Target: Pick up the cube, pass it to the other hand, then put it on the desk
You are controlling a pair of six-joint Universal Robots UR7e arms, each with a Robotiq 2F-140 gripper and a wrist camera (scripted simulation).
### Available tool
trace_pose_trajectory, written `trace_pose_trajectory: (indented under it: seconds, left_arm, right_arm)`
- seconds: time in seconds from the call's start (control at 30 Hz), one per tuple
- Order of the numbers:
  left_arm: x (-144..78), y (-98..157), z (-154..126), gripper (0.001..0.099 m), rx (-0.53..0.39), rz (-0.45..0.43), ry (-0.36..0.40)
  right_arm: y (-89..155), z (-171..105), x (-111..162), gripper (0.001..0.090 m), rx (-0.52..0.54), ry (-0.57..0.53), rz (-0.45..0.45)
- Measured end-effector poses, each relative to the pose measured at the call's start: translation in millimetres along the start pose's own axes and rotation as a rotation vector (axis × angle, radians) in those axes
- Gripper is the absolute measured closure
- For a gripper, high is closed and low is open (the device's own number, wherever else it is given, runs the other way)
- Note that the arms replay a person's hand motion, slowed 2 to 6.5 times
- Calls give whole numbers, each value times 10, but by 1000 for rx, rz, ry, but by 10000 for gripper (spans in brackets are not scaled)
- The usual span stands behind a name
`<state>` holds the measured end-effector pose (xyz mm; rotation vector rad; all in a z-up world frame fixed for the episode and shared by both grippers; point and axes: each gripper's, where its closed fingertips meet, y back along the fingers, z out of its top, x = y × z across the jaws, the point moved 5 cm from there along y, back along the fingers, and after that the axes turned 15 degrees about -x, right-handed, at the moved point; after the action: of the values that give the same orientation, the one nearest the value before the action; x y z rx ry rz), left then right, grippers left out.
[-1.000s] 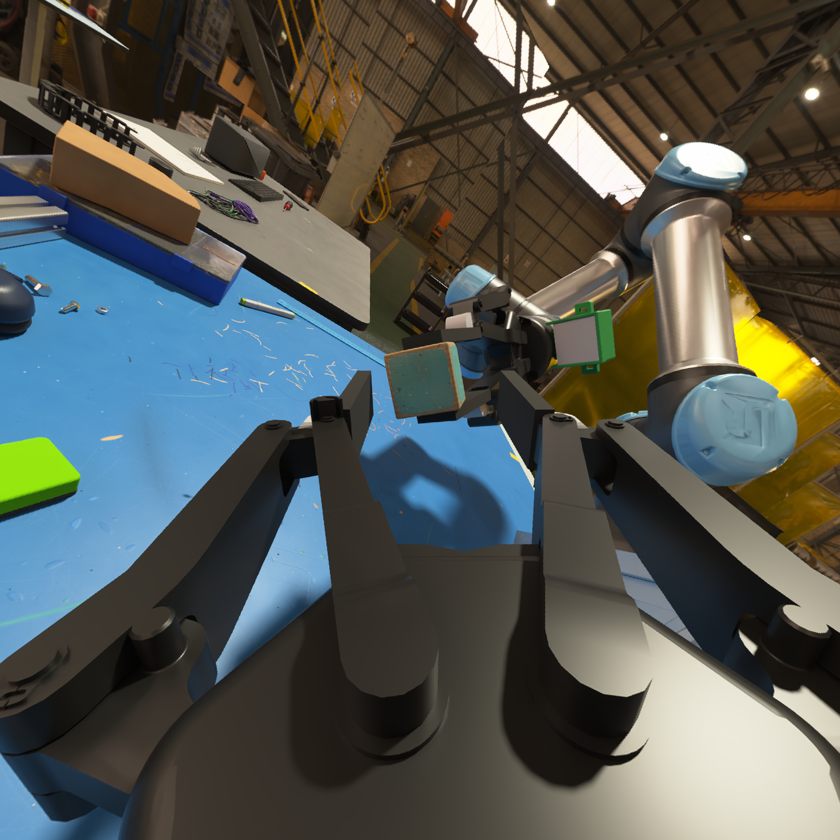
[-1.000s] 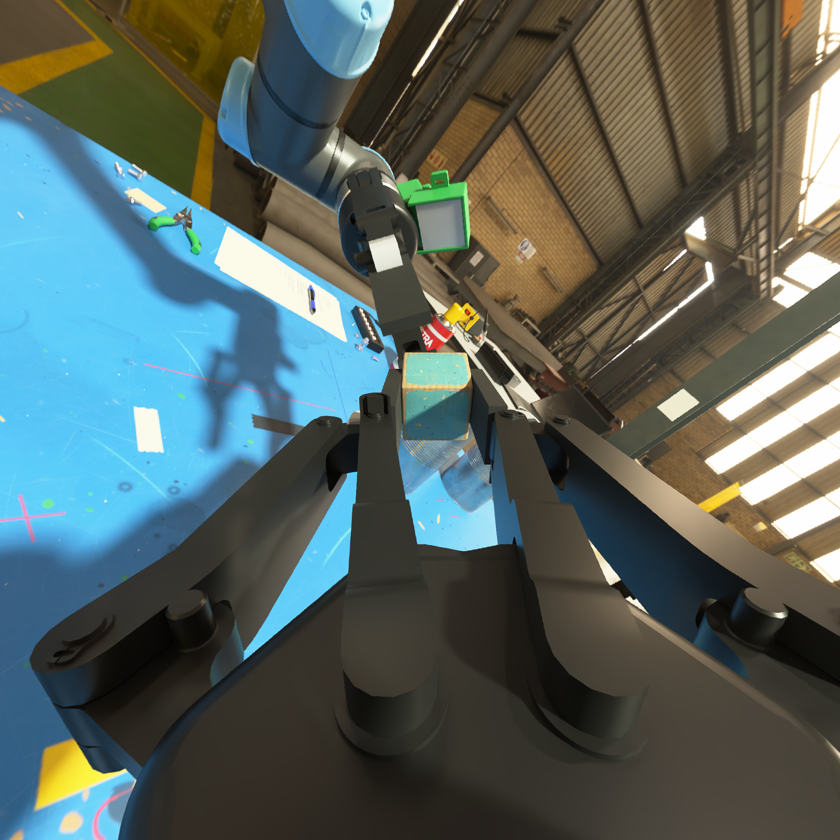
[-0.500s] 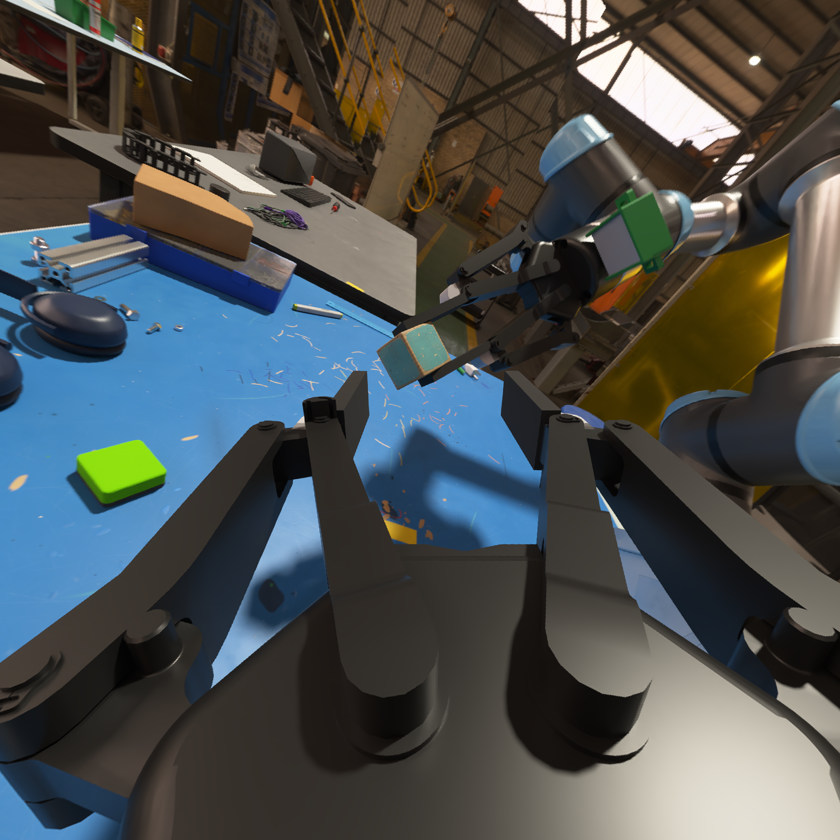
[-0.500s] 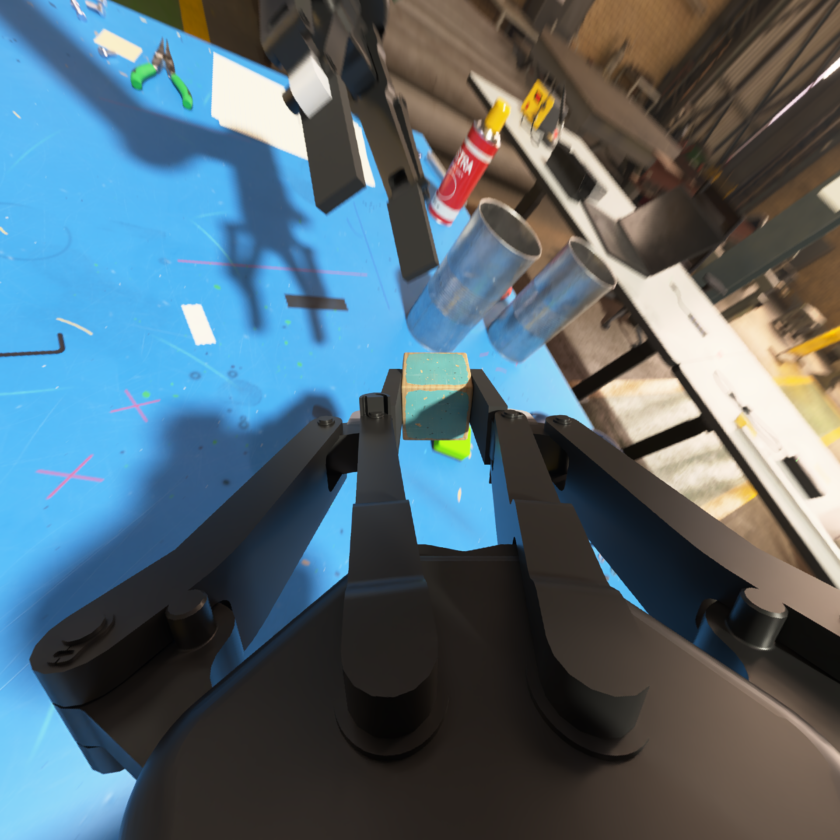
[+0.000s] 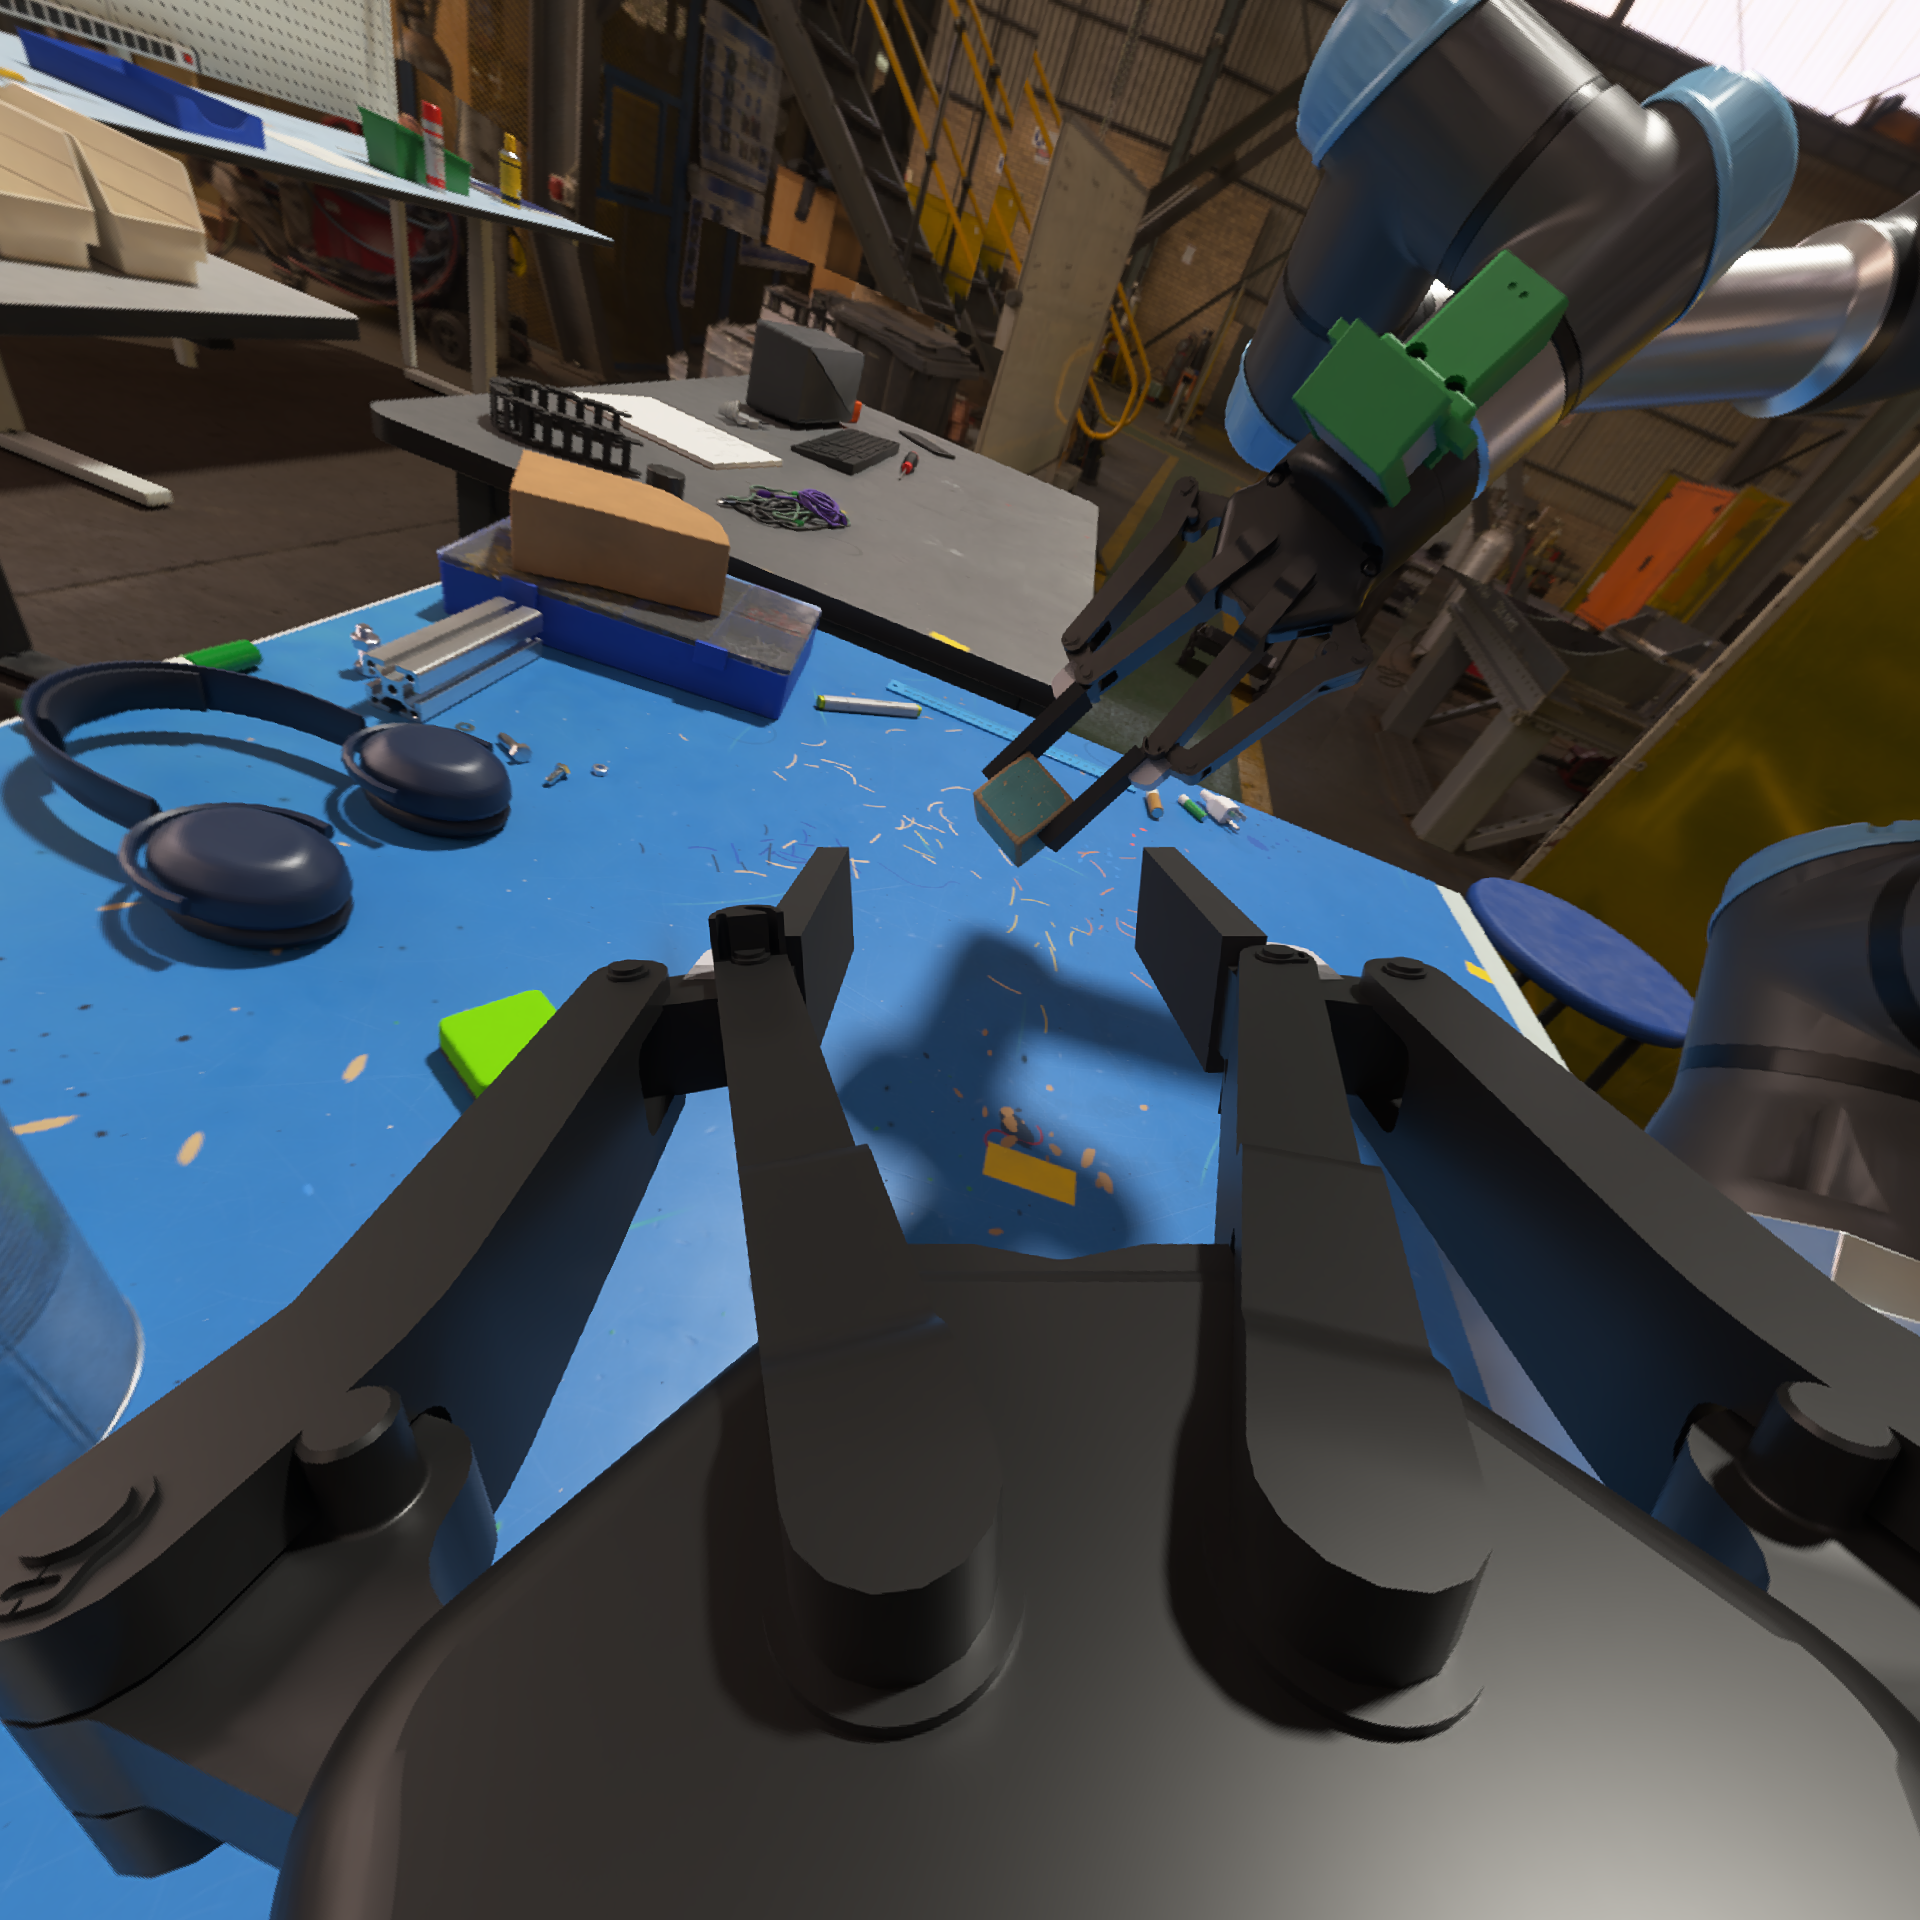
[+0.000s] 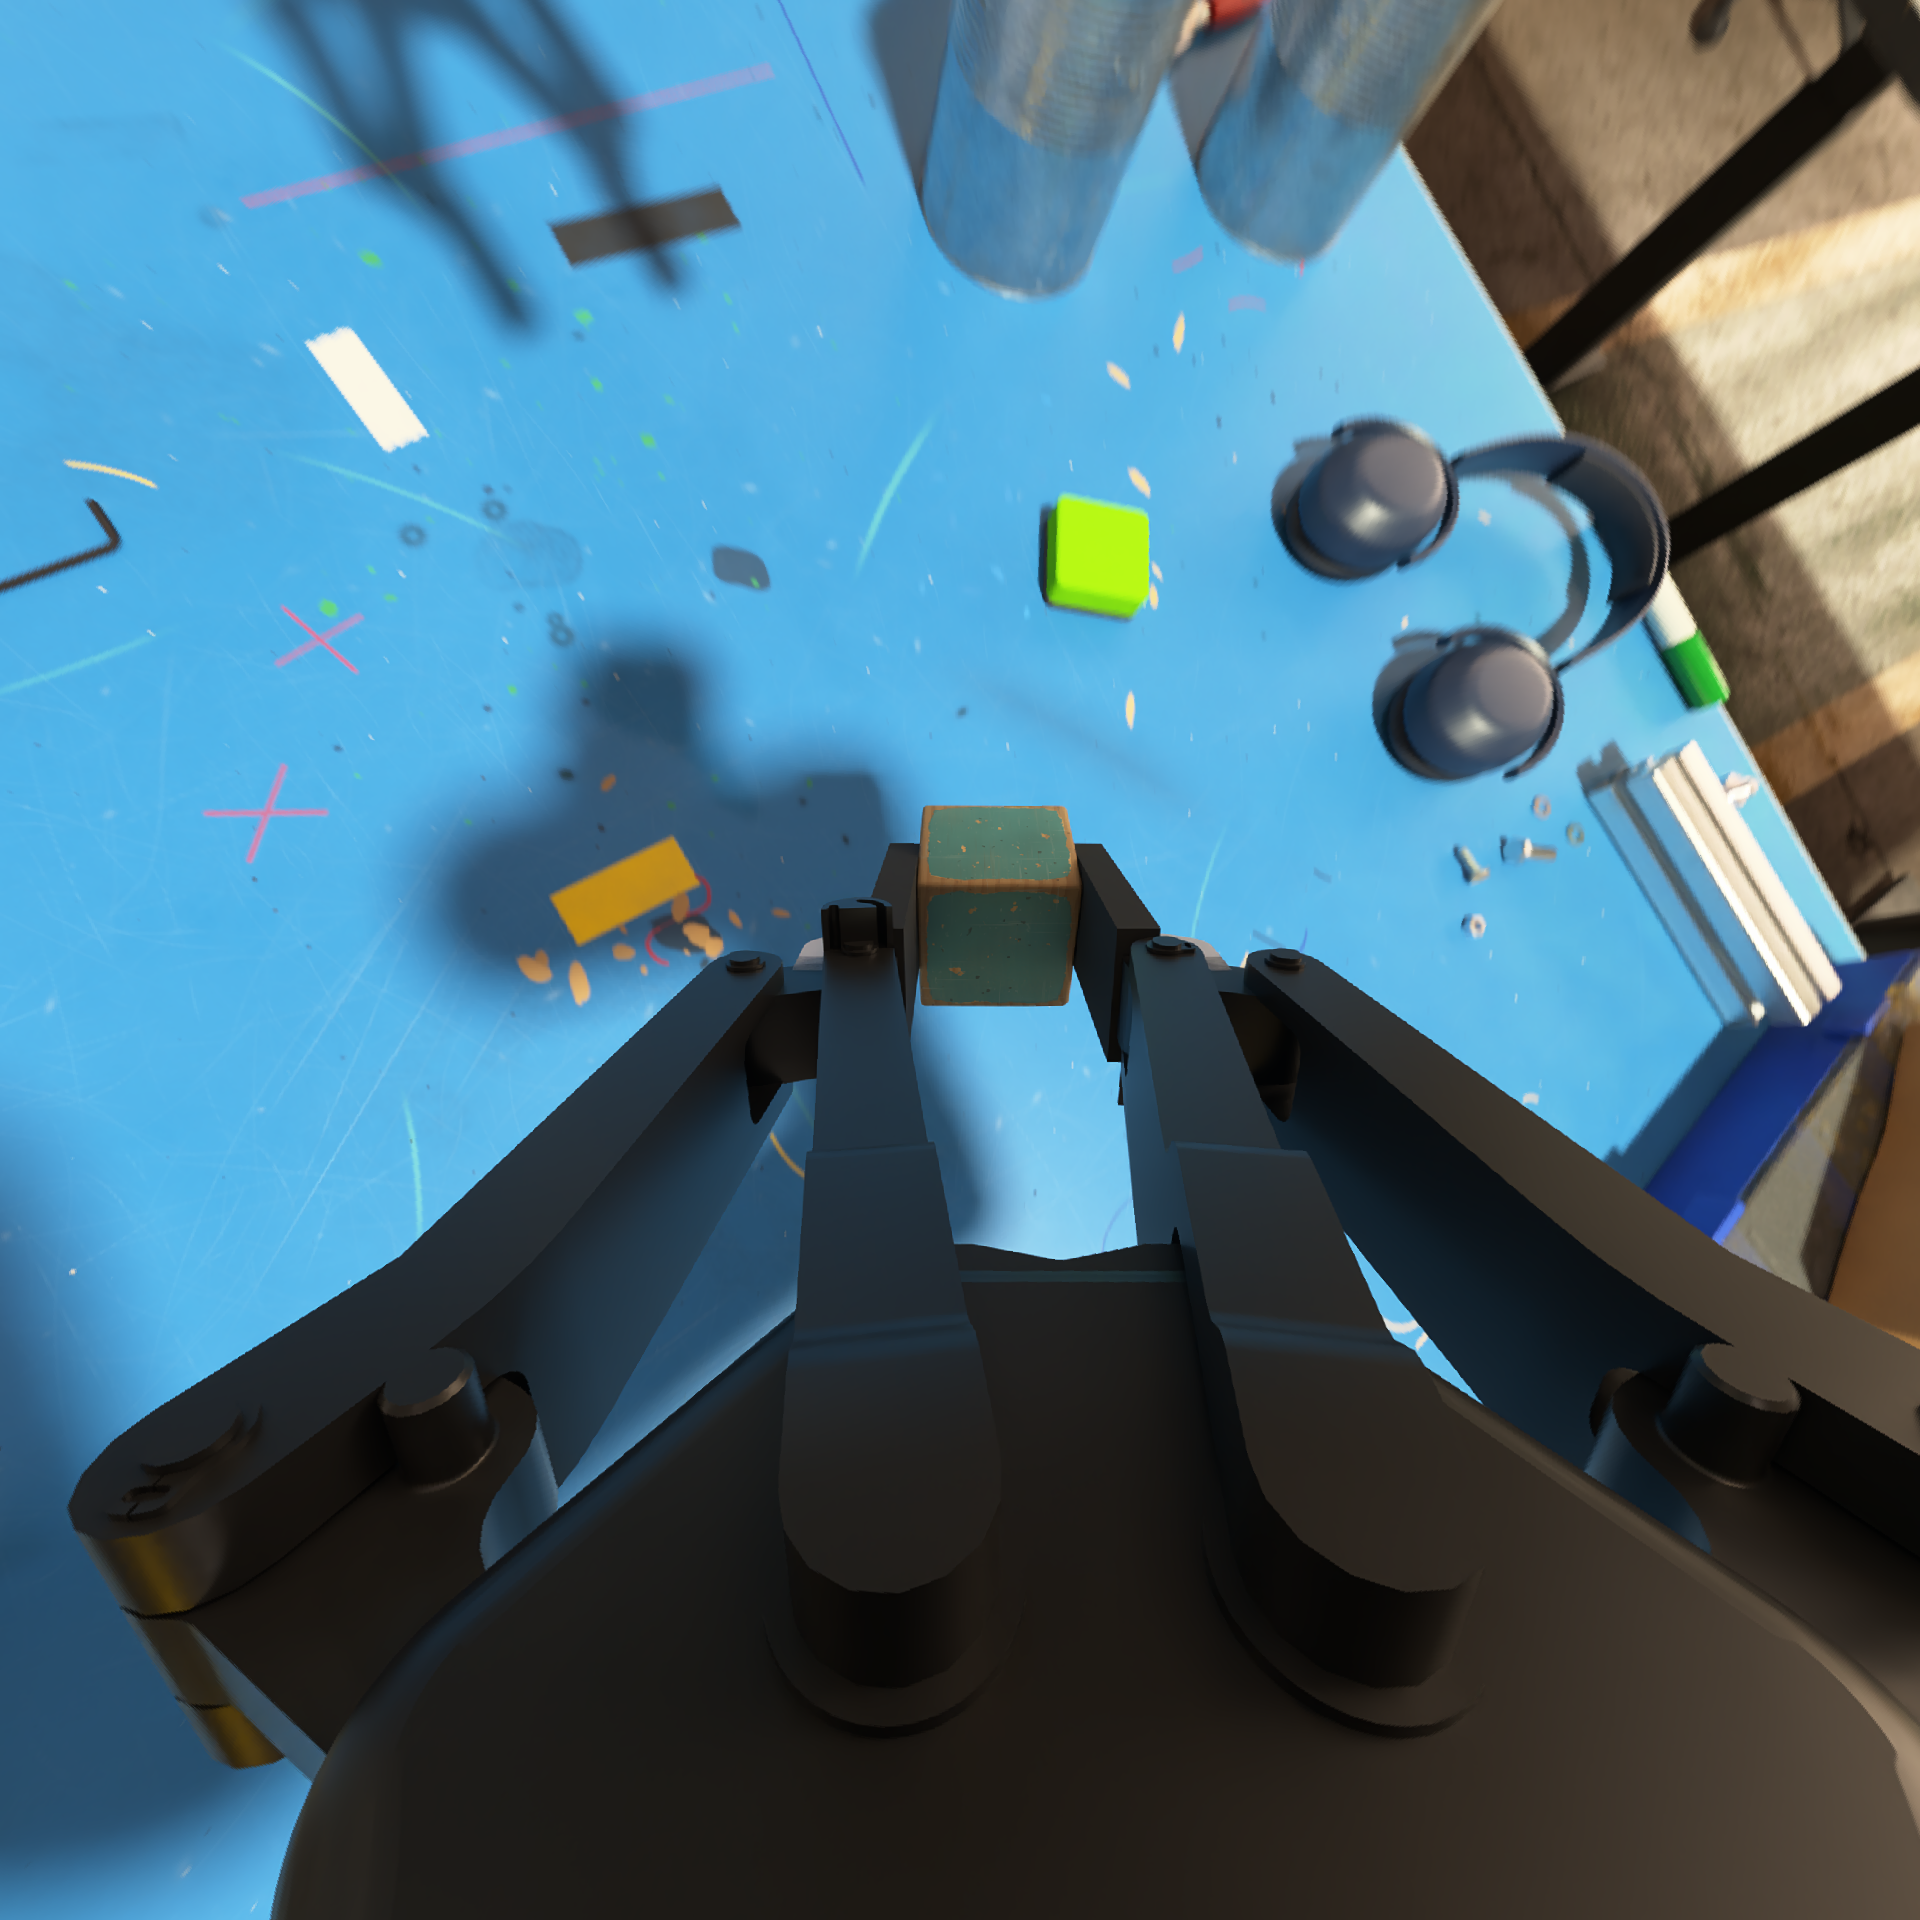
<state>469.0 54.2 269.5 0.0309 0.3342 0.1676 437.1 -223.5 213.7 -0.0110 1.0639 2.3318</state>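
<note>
The teal cube [image 6: 995, 902] with worn wooden edges sits between my right gripper's fingertips [image 6: 995, 914], which are shut on it, held above the blue desk [image 6: 520, 1039] and pointing down at it. In the left wrist view the cube [image 5: 1023, 802] shows in the right gripper [image 5: 1049, 795] at the desk's far side, low over the surface. My left gripper [image 5: 997, 935] is open and empty, apart from the cube, above the desk [image 5: 623, 883].
A lime green block [image 6: 1096, 551], dark blue headphones [image 6: 1455, 613], two metal cans [image 6: 1039, 145], an aluminium profile [image 6: 1704, 883] and a blue box with a cardboard wedge [image 5: 623, 582] lie on the desk. Screws, tape strips and chips are scattered around.
My right gripper has swung away from the left gripper and tilted down toward the desk with the cube in it. My left gripper has drawn back, open and empty.
</note>
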Motion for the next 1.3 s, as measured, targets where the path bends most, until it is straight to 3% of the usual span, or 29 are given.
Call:
trace_pose_trajectory:
  seconds: [0.37, 0.9, 1.3]
  left_arm:
    - [33, 177, 103, 304, -25, 80, -69]
    - [84, 415, 201, 338, -55, 155, -90]
    - [130, 576, 250, 349, -74, 199, -83]
  right_arm:
    - [15, -518, -154, 525, 240, -146, -4]
    - [-175, -789, -112, 526, 344, -262, 161]
    - [-309, -983, -62, 526, 476, -298, 229]
